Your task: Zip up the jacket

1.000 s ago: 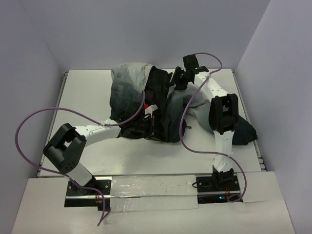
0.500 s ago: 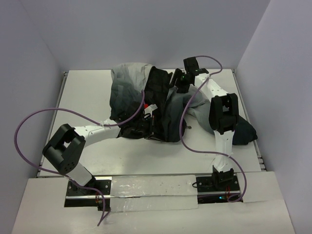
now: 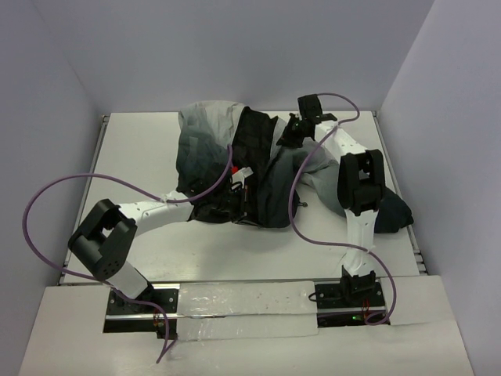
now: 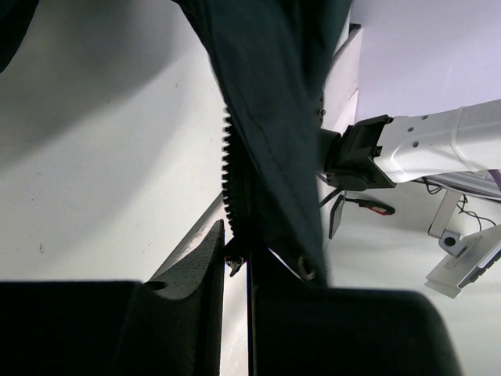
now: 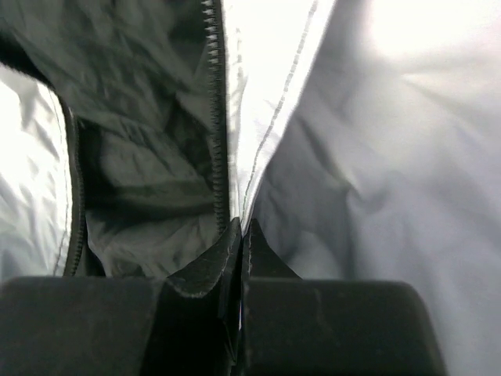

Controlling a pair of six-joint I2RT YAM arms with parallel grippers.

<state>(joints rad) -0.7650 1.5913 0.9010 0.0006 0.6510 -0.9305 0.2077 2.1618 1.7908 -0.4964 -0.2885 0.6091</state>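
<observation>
The jacket [image 3: 205, 137] lies crumpled mid-table, light grey at the far left, dark charcoal to the right, with its black lining [image 3: 254, 129] showing. My left gripper [image 3: 236, 196] is at its near hem. In the left wrist view the gripper [image 4: 239, 244] is shut on the zipper edge, with the teeth [image 4: 228, 172] running up from the jaws and a small slider [image 4: 234, 265] between them. My right gripper [image 3: 290, 138] is at the far side. In the right wrist view it [image 5: 241, 227] is shut on the jacket's front edge beside the zipper teeth [image 5: 213, 94].
Purple cables [image 3: 86, 178] loop off both arms over the table. A dark sleeve [image 3: 394, 216] lies at the right edge behind the right arm's upright link [image 3: 358, 184]. The right arm [image 4: 423, 149] shows in the left wrist view. Walls close in on three sides.
My right gripper has closed on the jacket edge. The left arm has not moved.
</observation>
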